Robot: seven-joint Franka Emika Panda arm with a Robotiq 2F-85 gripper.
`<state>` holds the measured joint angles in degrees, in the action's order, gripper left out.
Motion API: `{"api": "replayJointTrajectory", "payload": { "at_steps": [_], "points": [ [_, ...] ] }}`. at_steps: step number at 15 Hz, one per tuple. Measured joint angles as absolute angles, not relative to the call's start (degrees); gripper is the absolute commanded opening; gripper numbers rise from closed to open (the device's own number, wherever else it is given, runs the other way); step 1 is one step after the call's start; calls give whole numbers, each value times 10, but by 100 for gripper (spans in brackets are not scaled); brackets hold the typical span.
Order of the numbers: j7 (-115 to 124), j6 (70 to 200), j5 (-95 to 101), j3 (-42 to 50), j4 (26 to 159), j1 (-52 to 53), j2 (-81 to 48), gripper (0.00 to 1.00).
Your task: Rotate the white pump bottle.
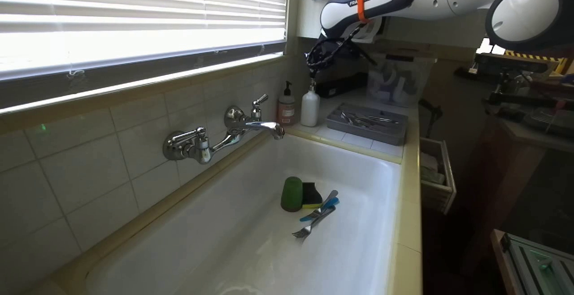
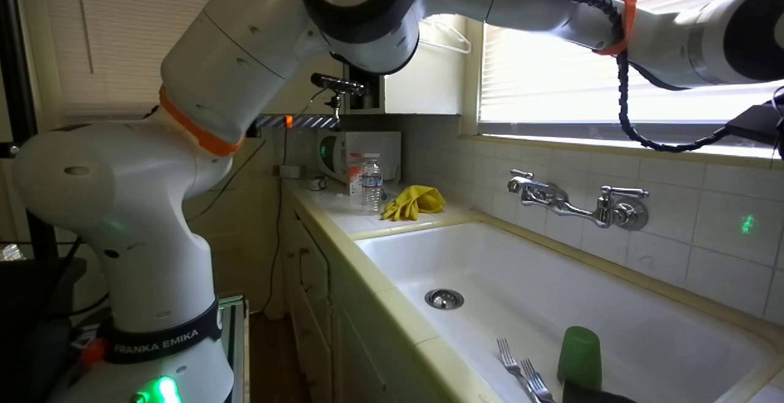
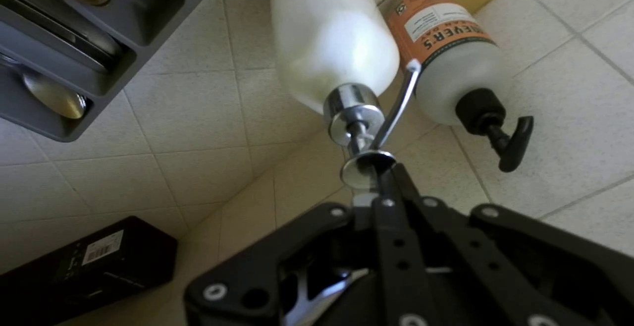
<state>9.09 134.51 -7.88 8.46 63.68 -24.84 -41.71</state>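
The white pump bottle (image 1: 310,109) stands upright on the tiled counter at the far end of the sink. In the wrist view the white pump bottle (image 3: 337,43) shows its metal collar and flat metal pump top, with the thin spout pointing toward the orange-labelled bottle. My gripper (image 1: 312,74) is directly above the pump top, pointing down. In the wrist view the gripper (image 3: 388,173) has its fingers together, with the tips at the pump's metal disc, apparently touching it. Nothing shows between the fingers. In an exterior view the bottle is out of view.
A brownish soap bottle (image 1: 286,109) with a black pump stands close beside. A grey cutlery tray (image 1: 365,129), a clear bin (image 1: 399,82) and a black box (image 3: 124,256) are nearby. The faucet (image 1: 264,127) juts over the sink, which holds a green cup (image 1: 292,195), sponge and cutlery.
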Motion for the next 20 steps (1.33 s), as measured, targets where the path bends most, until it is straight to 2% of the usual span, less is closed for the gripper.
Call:
{"api": "replayJointTrajectory", "payload": {
  "at_steps": [20],
  "points": [
    [91,1343,-79,79,629,-252,-422,0]
  ]
}}
